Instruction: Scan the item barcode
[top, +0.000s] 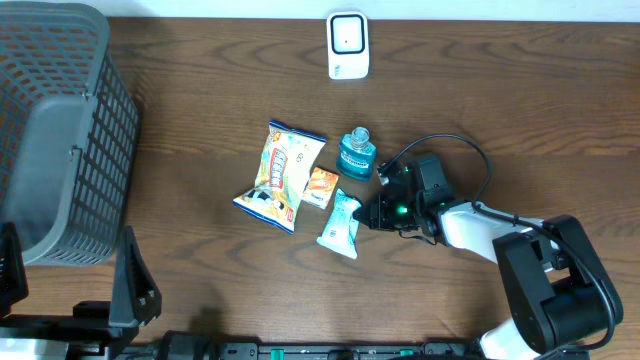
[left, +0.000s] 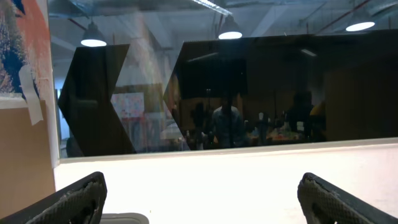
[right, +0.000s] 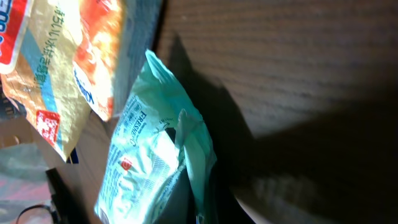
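Wooden table (top: 500, 100): three packets (top: 281, 176), one bottle (top: 356, 154), one scanner (top: 347, 45)

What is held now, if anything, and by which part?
The right gripper, jaws shut, pinches the pale teal packet by its side edge; the left gripper holds nothing.

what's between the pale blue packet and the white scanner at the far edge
The small blue bottle stands almost on the straight line from the pale blue packet to the white scanner. The right gripper is shut on the packet's edge, nothing between.
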